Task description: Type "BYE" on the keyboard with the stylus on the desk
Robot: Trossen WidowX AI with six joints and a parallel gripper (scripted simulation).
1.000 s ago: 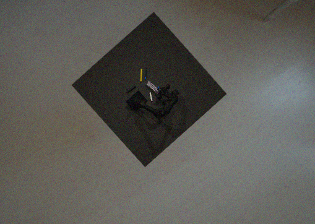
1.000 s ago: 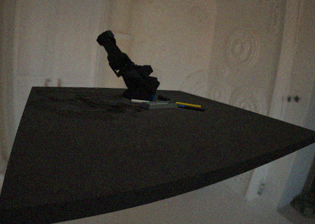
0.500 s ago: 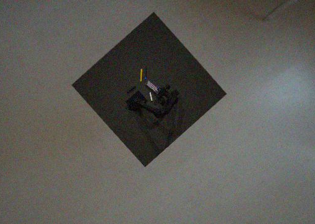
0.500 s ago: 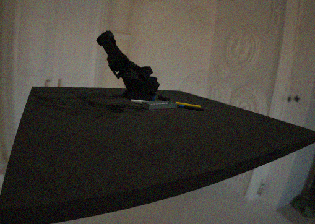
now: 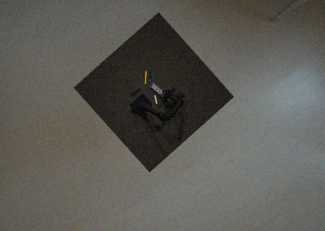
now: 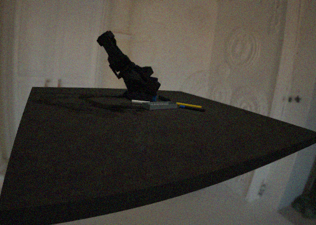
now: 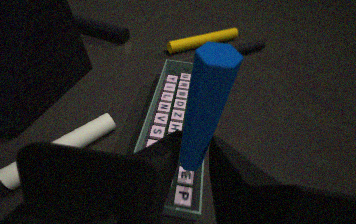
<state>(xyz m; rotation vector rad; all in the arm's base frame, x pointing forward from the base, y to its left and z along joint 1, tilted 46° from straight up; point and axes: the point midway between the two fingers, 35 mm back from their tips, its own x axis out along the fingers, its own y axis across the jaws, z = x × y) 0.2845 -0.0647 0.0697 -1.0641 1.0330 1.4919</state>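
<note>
My gripper (image 7: 196, 140) is shut on the blue stylus (image 7: 209, 100) (image 5: 163, 91) (image 6: 154, 99), which stands nearly upright with its thick end up. The keyboard (image 7: 158, 92) (image 5: 157, 89) (image 6: 161, 106) lies beneath, a narrow grey-green tray with pale lettered keys. In the wrist view, the left row shows Y, I, L, N, V and S; the right row shows letters including B, D, Z and H. The E key (image 7: 186, 175) shows just below the stylus's lower visible part, and the P key (image 7: 183, 196) is nearest. The fingers hide other keys; tip contact cannot be told.
A white stick (image 7: 87, 131) (image 5: 156, 99) (image 6: 139, 102) lies beside the keyboard. A yellow stick (image 7: 202, 40) (image 5: 145, 77) (image 6: 189, 105) and a dark, blue-ended pen (image 5: 150, 76) (image 6: 195, 109) lie beyond its far end. Another dark stick (image 7: 102, 30) (image 5: 135, 92) lies near the arm's base.
</note>
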